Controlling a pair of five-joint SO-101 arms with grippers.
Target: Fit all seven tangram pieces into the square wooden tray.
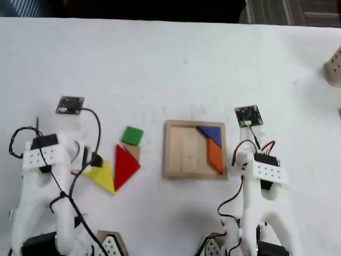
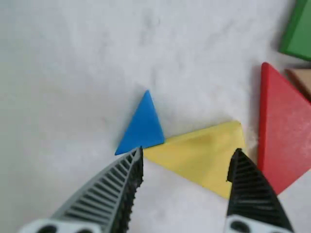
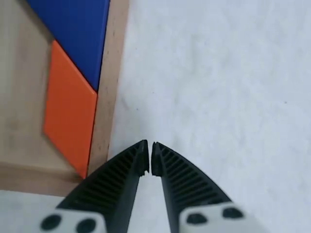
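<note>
On the white table (image 1: pixel 160 69), the left gripper (image 2: pixel 188 156) hangs wide open and empty, one finger on each side of the yellow triangle (image 2: pixel 201 148). The left wrist camera gives us a small blue triangle (image 2: pixel 142 126) whose corner touches the yellow one, with a fingertip at its near corner; we cannot tell whether the two make contact. Next comes the red triangle (image 2: pixel 284 141), a narrow gap away from the yellow. Beyond it are a tan piece (image 2: pixel 301 80) and a green square (image 2: pixel 297 29).

From above we get the layout. These loose pieces lie grouped just left of the tray (image 1: pixel 194 175). The tray holds a dark blue piece (image 1: pixel 212 133) in its far right corner and an orange piece (image 1: pixel 214 154) against the right wall, touching the blue. The rest of its floor is bare wood.

At right, the right gripper (image 3: pixel 149 158) is all but closed on nothing, over the table just outside the tray's near right corner.
</note>
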